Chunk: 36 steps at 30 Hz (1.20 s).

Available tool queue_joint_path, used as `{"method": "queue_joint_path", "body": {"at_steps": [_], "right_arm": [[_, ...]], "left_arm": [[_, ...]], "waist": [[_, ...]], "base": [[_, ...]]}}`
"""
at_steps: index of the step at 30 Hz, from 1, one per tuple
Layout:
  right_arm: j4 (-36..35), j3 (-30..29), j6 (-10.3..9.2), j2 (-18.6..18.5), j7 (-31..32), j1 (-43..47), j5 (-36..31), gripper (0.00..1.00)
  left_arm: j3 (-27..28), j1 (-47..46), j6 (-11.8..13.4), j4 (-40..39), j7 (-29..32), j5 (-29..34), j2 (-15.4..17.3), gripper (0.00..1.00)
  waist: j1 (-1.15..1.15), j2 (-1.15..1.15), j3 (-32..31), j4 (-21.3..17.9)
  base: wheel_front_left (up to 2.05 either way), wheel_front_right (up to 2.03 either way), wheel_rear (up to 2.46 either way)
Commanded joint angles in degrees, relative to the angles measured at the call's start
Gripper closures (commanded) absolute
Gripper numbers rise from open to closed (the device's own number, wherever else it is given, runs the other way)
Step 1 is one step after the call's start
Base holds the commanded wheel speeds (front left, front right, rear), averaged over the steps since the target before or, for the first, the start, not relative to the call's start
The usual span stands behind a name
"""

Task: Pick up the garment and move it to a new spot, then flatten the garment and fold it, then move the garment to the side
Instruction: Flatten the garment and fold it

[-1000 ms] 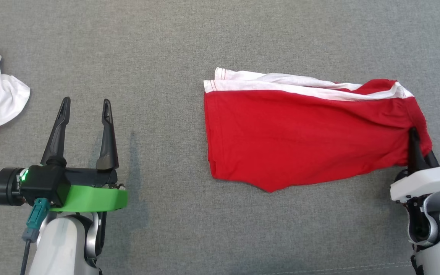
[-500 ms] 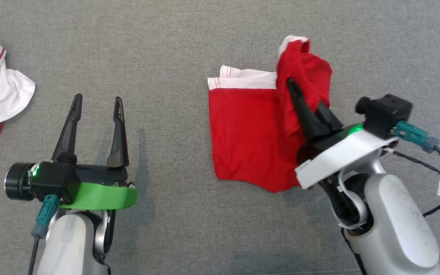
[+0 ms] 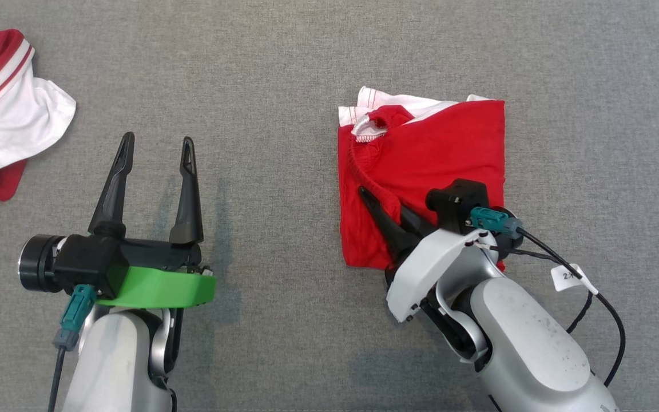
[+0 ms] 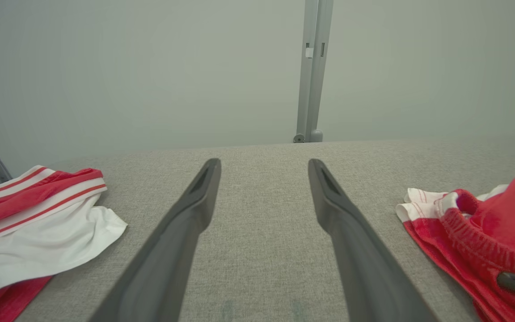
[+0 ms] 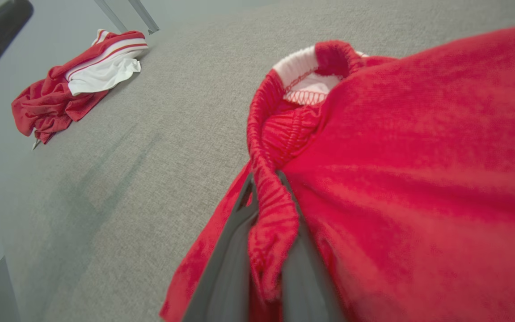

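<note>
Red shorts [image 3: 449, 143] right of centre, waistband [image 3: 358, 166] clamped in the right pincer [image 3: 381, 199], should land edge-to-edge before release; left pincer [image 3: 158, 138] stands open.

This looks like a bare robotics test lab. A desk [image 3: 306, 51] covered in grey fabric stands before a plain pale wall [image 4: 105, 67]. A grey metal frame post [image 4: 313, 71] rises at its far edge.
</note>
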Motion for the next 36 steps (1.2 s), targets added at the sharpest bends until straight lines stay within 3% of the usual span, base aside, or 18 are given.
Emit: {"method": "queue_joint_path", "body": {"at_steps": [1, 2, 3, 4, 8, 13, 18, 26, 30, 36], "right_arm": [[0.84, 0.81, 0.0, -0.04, -0.42, -0.81, 0.48, 1.0], [1.16, 1.09, 0.0, -0.05, -0.75, -1.1, 0.55, 0.82], [1.24, 1.52, 0.0, -0.04, -1.08, -1.36, 0.76, 0.36], [1.13, 2.06, 0.0, -0.03, -1.56, -1.54, 0.87, 0.0], [-0.63, 3.53, 0.0, -0.09, -3.88, -1.62, -0.04, 0.0], [-7.2, 3.16, 0.0, -3.38, -9.29, 0.57, -2.35, 0.0], [-12.97, -7.18, 0.0, -4.36, -14.8, 5.06, -5.9, 0.0], [-13.75, -24.2, 0.0, -2.59, -16.96, 11.52, -9.93, 0.0], [-12.66, -26.85, 0.0, -2.45, -17.47, 13.56, -9.83, 0.0], [-11.23, -26.18, 0.0, -2.4, -17.85, 15.91, -8.91, 0.0]], "left_arm": [[0.23, -0.73, -0.35, 0.14, -0.17, 0.16, -0.23, 0.0], [0.26, -0.78, -0.41, 0.24, -0.17, 0.25, -0.26, 0.0], [0.32, -0.83, -0.45, 0.36, -0.17, 0.25, -0.32, 0.0], [0.38, -0.87, -0.43, 0.44, -0.17, 0.24, -0.38, 0.0], [0.57, -0.72, -0.52, 0.67, -0.17, 0.3, -0.52, 0.0], [1.24, 0.43, -0.59, 1.13, -0.17, 0.47, -0.57, 0.0], [2.42, 1.33, -0.55, 1.69, -0.17, 0.4, -0.08, 0.0], [4.93, 3.21, 0.0, 2.67, -0.17, -1.0, 1.12, 0.0], [5.27, 4.64, -0.02, 3.1, 0.11, -1.29, 1.74, 0.0], [5.07, 7.15, -0.45, 3.62, 1.29, -2.11, 2.35, 0.0]], "waist": [[0.0, 0.0, 0.1, -0.07], [0.0, 0.0, 0.08, -0.13], [0.0, 0.0, 0.03, -0.19], [0.0, 0.0, -0.07, -0.26], [0.0, 0.0, -0.63, -0.58], [0.0, 0.0, -2.27, -1.52], [0.0, 0.0, -4.29, -2.9], [0.0, 0.0, -8.28, -4.58], [0.0, 0.0, -10.51, -4.97], [0.0, 0.0, -14.68, -5.2]], "base": [[0.0, 0.0, 0.0], [0.0, 0.0, 0.0], [0.0, 0.0, 0.0], [0.0, 0.0, 0.0], [0.0, 0.0, 0.0], [0.0, 0.0, 0.0], [0.0, 0.0, 0.0], [0.0, 0.0, 0.0], [0.0, 0.0, 0.0], [0.0, 0.0, 0.0]]}}
